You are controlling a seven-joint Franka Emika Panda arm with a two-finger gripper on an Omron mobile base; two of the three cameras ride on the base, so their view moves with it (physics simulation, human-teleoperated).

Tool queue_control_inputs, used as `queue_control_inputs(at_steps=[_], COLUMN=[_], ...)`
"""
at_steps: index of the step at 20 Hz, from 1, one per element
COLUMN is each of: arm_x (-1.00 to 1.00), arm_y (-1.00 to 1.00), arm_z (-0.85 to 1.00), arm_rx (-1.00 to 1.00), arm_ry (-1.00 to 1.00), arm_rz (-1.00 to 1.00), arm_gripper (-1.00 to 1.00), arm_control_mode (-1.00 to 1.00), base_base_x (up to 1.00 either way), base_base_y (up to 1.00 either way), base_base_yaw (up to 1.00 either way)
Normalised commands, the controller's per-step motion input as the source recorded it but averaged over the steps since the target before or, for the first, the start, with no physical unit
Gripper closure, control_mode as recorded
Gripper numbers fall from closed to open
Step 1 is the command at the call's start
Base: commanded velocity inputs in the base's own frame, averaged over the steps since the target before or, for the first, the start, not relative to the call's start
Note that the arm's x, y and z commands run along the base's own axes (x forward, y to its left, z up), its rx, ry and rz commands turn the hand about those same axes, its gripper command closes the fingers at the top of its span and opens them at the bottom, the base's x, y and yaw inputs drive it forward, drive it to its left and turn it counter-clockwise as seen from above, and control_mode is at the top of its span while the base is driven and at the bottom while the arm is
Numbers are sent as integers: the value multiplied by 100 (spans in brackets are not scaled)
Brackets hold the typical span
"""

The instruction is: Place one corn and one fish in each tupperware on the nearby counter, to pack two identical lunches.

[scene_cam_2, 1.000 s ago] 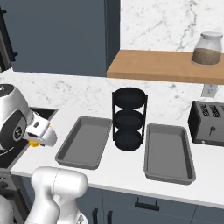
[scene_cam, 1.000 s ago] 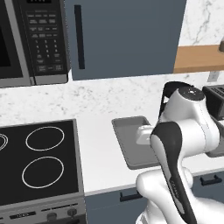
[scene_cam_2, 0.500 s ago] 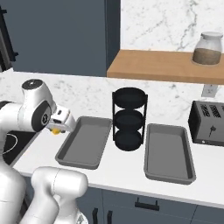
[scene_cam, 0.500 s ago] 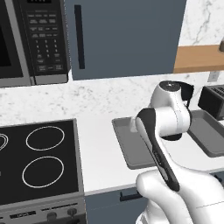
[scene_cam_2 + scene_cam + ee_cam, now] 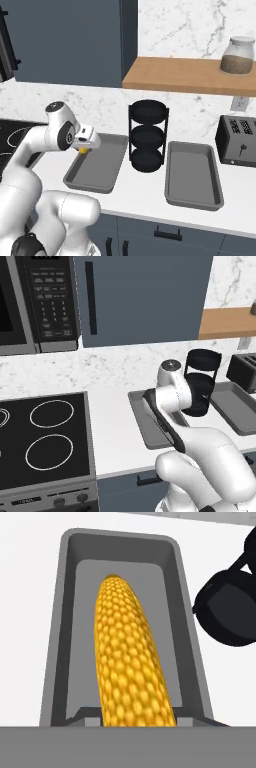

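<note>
We hold one corn (image 5: 131, 662) in the gripper (image 5: 85, 148), its jaws pinched on the cob, which in the hand view runs away from us as a long, tapering ear packed with small rounded kernels, deep yellow shading to orange along its sides, its far tip narrowing to a blunt point. In the right base view only a small yellow bit of it peeks out beneath the hand. The cob hangs above the left tupperware (image 5: 107, 162), a shallow grey tray with rounded corners and a raised rim, lying on the white counter (image 5: 145, 192). Just beside that tray stands the black three-tier rack (image 5: 147, 135), and on the rack's other side lies the second tupperware (image 5: 192, 175), which looks alike. In the left base view the arm covers much of the nearer tray (image 5: 142, 423).
</note>
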Motion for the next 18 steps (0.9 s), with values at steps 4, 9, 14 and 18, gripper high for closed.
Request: queue_control_inputs(at_steps=[4,9,14,18], arm_x=[66,56,32,30], arm_y=[-17,-5,-1,0], arm_z=[-40,-37,-41,-29], arm_rx=[-1,0,0,0], arm_ry=[0,0,0,0], arm_rz=[0,0,0,0], arm_gripper=[100,100,100,100], arm_control_mode=[-100,-100,-100,-100], base_base_x=[0,0,0,0], base_base_y=[0,0,0,0], base_base_yaw=[0,0,0,0])
